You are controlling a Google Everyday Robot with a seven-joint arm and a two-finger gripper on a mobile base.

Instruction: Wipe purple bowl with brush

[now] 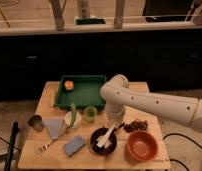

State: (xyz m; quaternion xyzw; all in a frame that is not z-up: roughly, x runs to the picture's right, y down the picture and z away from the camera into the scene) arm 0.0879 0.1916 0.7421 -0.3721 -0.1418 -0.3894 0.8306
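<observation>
The purple bowl (97,135), dark and almost black, sits on the wooden table (44,100) near the front middle. The cream-white brush (106,138) lies slanted inside it, head low at the left and handle rising to the upper right. My gripper (115,126) hangs from the white arm just above the bowl's back right rim and is shut on the top of the brush handle. The brush head rests on the bowl's inside.
An orange-red bowl (141,146) stands right of the dark bowl, with a dark reddish heap (137,124) behind it. A blue-grey sponge (74,146), a metal fork (48,146), a grey cloth (53,127), a metal cup (35,122), a pale green cup (90,114) and a green tray (89,95) holding an orange (69,85) lie left and behind.
</observation>
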